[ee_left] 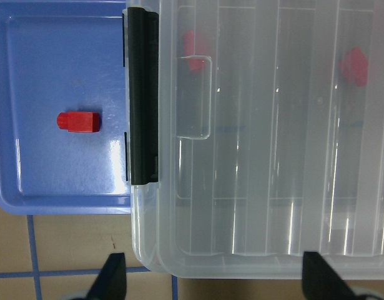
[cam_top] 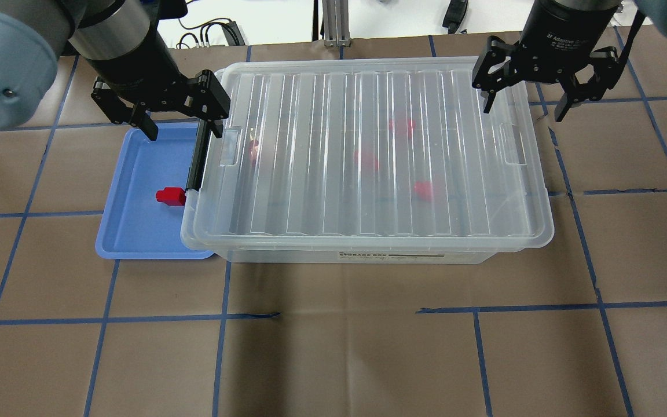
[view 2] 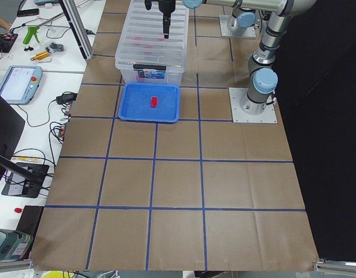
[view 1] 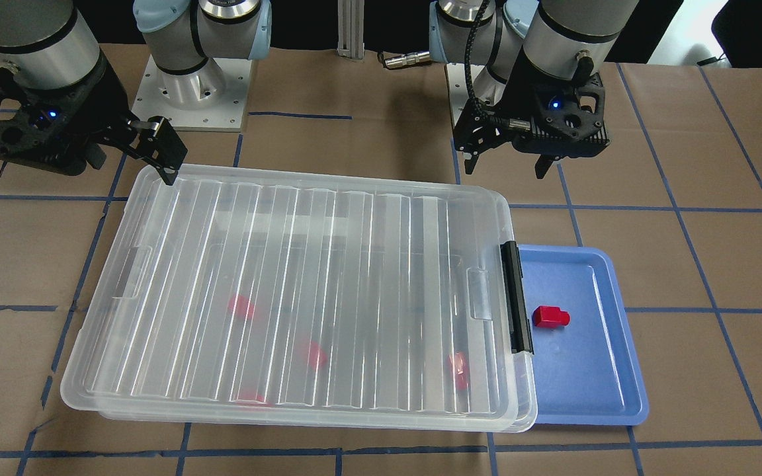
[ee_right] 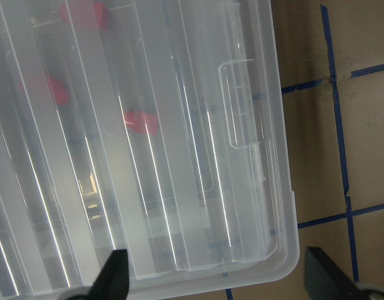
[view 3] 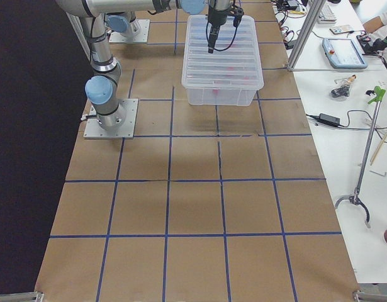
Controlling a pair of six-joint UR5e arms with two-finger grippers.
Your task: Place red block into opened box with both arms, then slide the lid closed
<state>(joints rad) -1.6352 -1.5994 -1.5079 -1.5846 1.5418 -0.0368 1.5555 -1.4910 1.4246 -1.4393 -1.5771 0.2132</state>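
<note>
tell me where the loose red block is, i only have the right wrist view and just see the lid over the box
Observer: The red block lies on a blue tray that sits against the latch end of the box, outside it.
Operator: is the lid open at that end
Observer: No gap shows. The lid lies over the box right up to the black latch bar.
Operator: where's the left gripper
Observer: The left gripper hangs open over the tray's far edge and the latch bar, holding nothing.
</note>
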